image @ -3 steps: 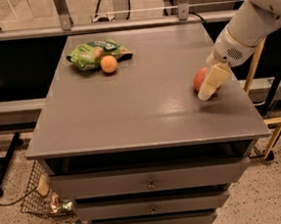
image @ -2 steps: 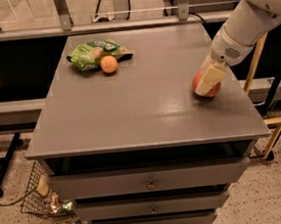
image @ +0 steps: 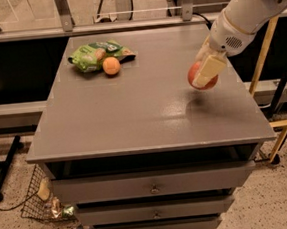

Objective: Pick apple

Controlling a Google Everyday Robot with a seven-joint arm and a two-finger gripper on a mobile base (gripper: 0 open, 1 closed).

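View: camera view, looking down on the tabletop (image: 133,117) from the front; 1 arm enters from the right.
Hand: the hand (image: 204,78) is at the right side of the tabletop, near its right edge, closed around the apple. 1 pale finger (image: 210,66) lies across the front of the fruit; the other is hidden behind it.
Apple: the apple (image: 194,74) sits in that grip. The finger covers most of its middle, so only its red left and lower edges show.
Contact: a soft shadow (image: 198,103) lies on the tabletop below the fruit and apart from it. I judge the apple is clear of the surface, not resting on it.
Step in hand: lift and carry off, by my reading; the grasp looks made.
How to do it well: raise straight up, steady, with no twist at the wrist. Smooth, shiny skin on a round fruit can slide between 2 flat fingers, so hold firm pressure and avoid jerks.
Watch: the finger seems to cross the fruit off-centre. If the apple rolls out, it likely goes toward the right edge and off.
Neighbours: the orange fruit (image: 111,65) and the green bag (image: 99,54) lie at the far left, touching each other and well apart from the hand; no concern for the lift.
Arm: the arm (image: 247,9) comes down from the upper right.
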